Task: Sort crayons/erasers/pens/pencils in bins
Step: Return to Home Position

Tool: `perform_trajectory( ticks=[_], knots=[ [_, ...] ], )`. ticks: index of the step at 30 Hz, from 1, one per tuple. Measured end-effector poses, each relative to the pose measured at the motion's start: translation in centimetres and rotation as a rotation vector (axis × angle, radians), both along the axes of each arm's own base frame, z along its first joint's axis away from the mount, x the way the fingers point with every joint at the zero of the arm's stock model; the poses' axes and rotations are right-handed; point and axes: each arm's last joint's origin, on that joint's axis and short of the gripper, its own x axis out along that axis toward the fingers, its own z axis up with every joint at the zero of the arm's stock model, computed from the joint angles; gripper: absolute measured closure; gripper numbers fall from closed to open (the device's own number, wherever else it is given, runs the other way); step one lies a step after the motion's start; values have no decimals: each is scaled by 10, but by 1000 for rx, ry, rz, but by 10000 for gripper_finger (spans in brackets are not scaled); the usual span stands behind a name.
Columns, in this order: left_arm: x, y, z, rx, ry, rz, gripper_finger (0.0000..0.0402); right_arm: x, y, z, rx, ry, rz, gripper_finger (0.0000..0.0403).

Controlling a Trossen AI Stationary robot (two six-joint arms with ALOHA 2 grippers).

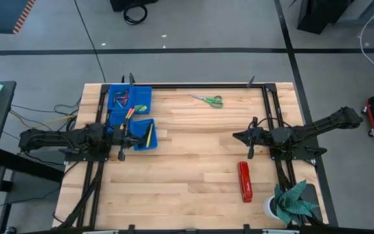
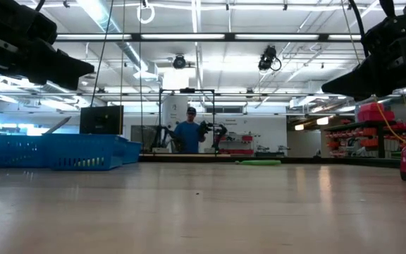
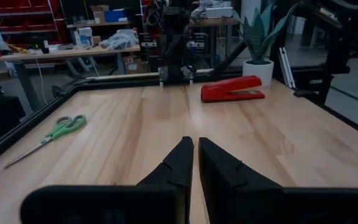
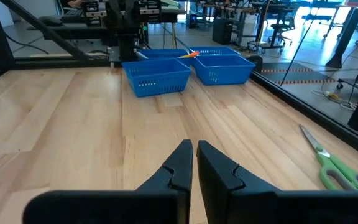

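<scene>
1. Left hand (image 3: pixel 194 142): fingers pressed together, nothing between them. Held level above the surface (image 1: pixel 193 162), at the bin cluster, pointing across at the opp. arm.
2. Right hand (image 4: pixel 194 144): fingers likewise closed, empty. Raised and level, facing the left hand, well apart from it.
3. Bins (image 1: pixel 149 91), blue, qty 4: packed tight in one cluster, under & just beside the left hand. They sit straight ahead of the right hand, far across the surface.
4. Crayons (image 1: pixel 123 97): small red & green bits in a bin on the left hand's left side.
5. Pencils (image 1: pixel 147 135): a yellow one lies in the bin nearest the left hand's tip. An orange one slants up over a bin rim.
6. Other bin contents: too small to tell.
7. Scissors (image 1: pixel 206 99), green handles: flat on the surface between the hands, off to the left hand's left.
8. Stapler (image 1: pixel 244 181), red: flat, near the right hand, on its left.
9. Plant (image 1: pixel 291 201), white pot: at the corner behind the right hand.
10. Person (image 2: pixel 187 134), blue top: standing in the room beyond.
</scene>
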Motion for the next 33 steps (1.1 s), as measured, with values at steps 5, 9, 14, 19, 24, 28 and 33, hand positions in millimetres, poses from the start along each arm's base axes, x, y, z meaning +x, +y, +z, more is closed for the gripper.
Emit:
perform_trajectory(
  ticks=[5, 9, 14, 19, 24, 28, 33],
  knots=[
    [0, 0, 1, 0, -6, 1, 361, 0, 0, 0, 0, 0, 0, 372],
    [0, 0, 1, 0, -7, 2, 362, 0, 0, 0, 0, 0, 0, 372],
    [0, 0, 1, 0, -7, 4, 371, 0, 0, 0, 0, 0, 0, 372],
    [0, 0, 1, 0, -7, 4, 373, 0, 0, 0, 0, 0, 0, 372],
    [0, 0, 1, 0, -8, 4, 364, 0, 0, 0, 0, 0, 0, 372],
    [0, 0, 1, 0, -8, 4, 362, 0, 0, 0, 0, 0, 0, 372],
    [0, 0, 1, 0, -9, 4, 368, 0, 0, 0, 0, 0, 0, 372]
  ],
)
